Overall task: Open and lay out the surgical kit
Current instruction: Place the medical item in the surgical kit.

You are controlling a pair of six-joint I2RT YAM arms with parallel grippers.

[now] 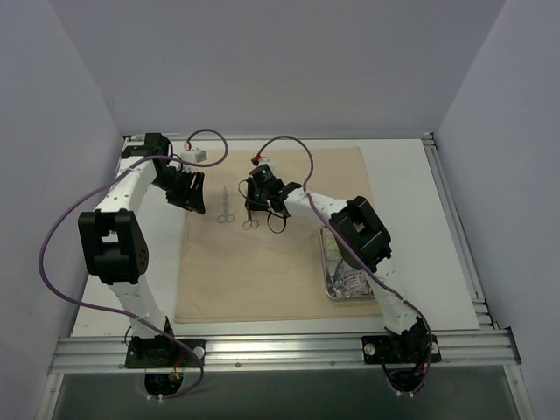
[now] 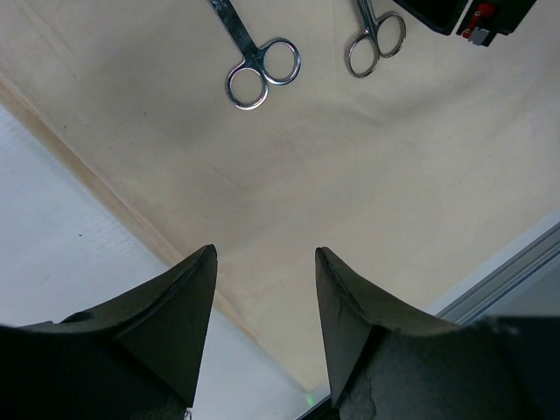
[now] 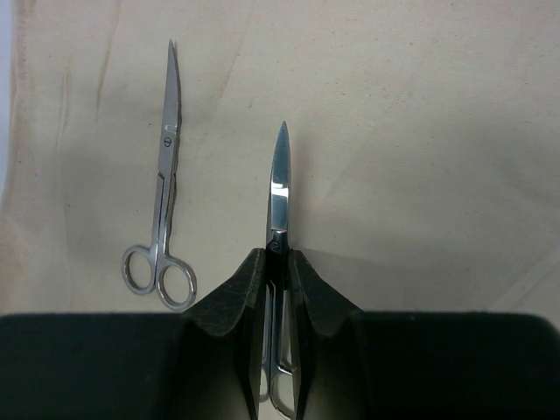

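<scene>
The surgical kit's beige cloth wrap [image 1: 262,271] lies spread flat as a large sheet. A steel tray [image 1: 323,262] with pale packets [image 1: 350,282] stands on its right side, partly hidden by the right arm. One pair of ring-handled steel scissors [image 1: 226,210] [image 3: 164,201] [image 2: 254,61] lies free on the cloth. Beside it my right gripper [image 1: 254,203] [image 3: 278,254] is shut on a second pair of ring-handled scissors [image 3: 279,175] [image 2: 376,39], low over the cloth, its tip pointing away. My left gripper [image 1: 194,203] [image 2: 264,252] hangs open over the cloth's left edge, holding nothing.
A small white connector block [image 1: 196,156] with purple cable sits at the back left, off the cloth. White table [image 1: 411,175] shows around the sheet. An aluminium rail [image 1: 280,350] runs along the near edge, and grey walls enclose three sides.
</scene>
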